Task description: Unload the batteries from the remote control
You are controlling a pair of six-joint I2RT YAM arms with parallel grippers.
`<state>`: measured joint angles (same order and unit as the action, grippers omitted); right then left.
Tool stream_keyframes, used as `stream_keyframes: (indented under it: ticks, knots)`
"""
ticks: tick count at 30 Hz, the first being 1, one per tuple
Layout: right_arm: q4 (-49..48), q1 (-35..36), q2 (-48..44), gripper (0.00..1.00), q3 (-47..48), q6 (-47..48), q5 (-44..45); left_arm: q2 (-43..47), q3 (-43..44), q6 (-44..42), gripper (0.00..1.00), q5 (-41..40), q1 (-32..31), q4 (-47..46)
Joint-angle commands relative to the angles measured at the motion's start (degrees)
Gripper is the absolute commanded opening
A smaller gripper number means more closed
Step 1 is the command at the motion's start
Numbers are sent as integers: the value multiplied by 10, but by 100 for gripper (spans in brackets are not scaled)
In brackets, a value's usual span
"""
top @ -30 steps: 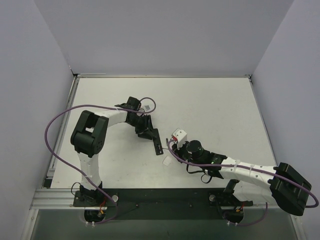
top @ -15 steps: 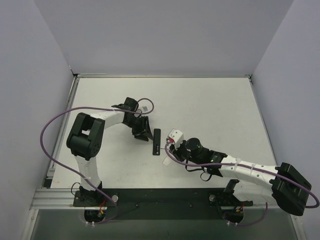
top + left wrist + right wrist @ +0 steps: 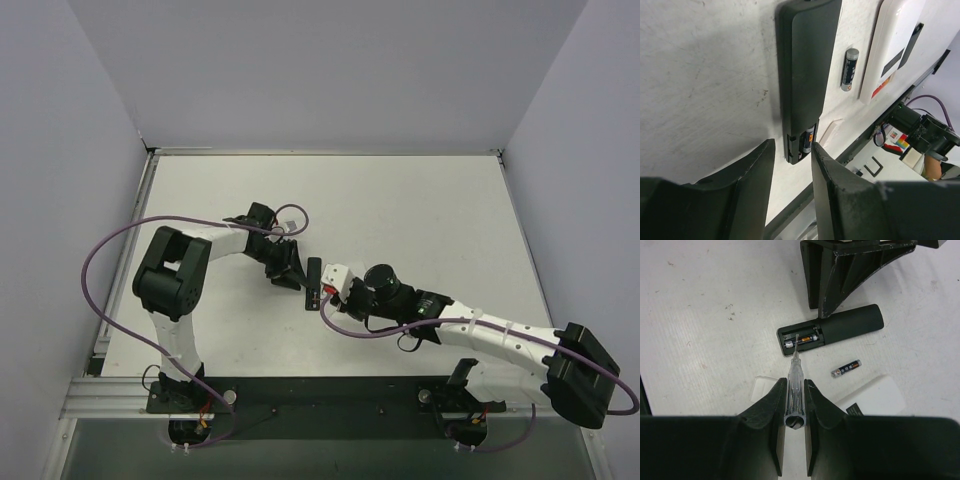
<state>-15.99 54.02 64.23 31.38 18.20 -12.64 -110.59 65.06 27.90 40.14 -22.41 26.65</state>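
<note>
The black remote control (image 3: 840, 327) lies on the table with its battery bay open. One battery (image 3: 807, 338) sits in the bay, also seen in the left wrist view (image 3: 808, 140). A second battery (image 3: 846, 368) lies loose beside the remote (image 3: 850, 69). My right gripper (image 3: 795, 382) is shut on a clear-handled screwdriver (image 3: 794, 375), whose tip reaches into the bay at the battery's end. My left gripper (image 3: 793, 146) is slightly open and empty, with its fingers (image 3: 827, 285) over the remote's edge. In the top view the remote (image 3: 313, 272) lies between my left gripper (image 3: 292, 270) and my right gripper (image 3: 328, 292).
A small white square (image 3: 764, 388) lies flat on the table just near of the remote's open end. A white block with a black label (image 3: 875, 397) is at the right, near the loose battery. The table's dark front rail (image 3: 330, 395) runs in front of my right arm.
My right gripper has risen a little and turned with the screwdriver, still at the remote's open bay. My left gripper has moved a little to the front along the remote, which now lies straighter.
</note>
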Motion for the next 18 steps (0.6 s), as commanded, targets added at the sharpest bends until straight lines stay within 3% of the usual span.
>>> stream_keyframes:
  ticks: [1, 18]
  knots:
    - [45, -5, 25, 0, 45, 46, -57, 4, -9, 12, 44, 38, -5, -40]
    - [116, -8, 67, 0, 106, 104, -36, -24, 10, 7, 38, 23, -8, -20]
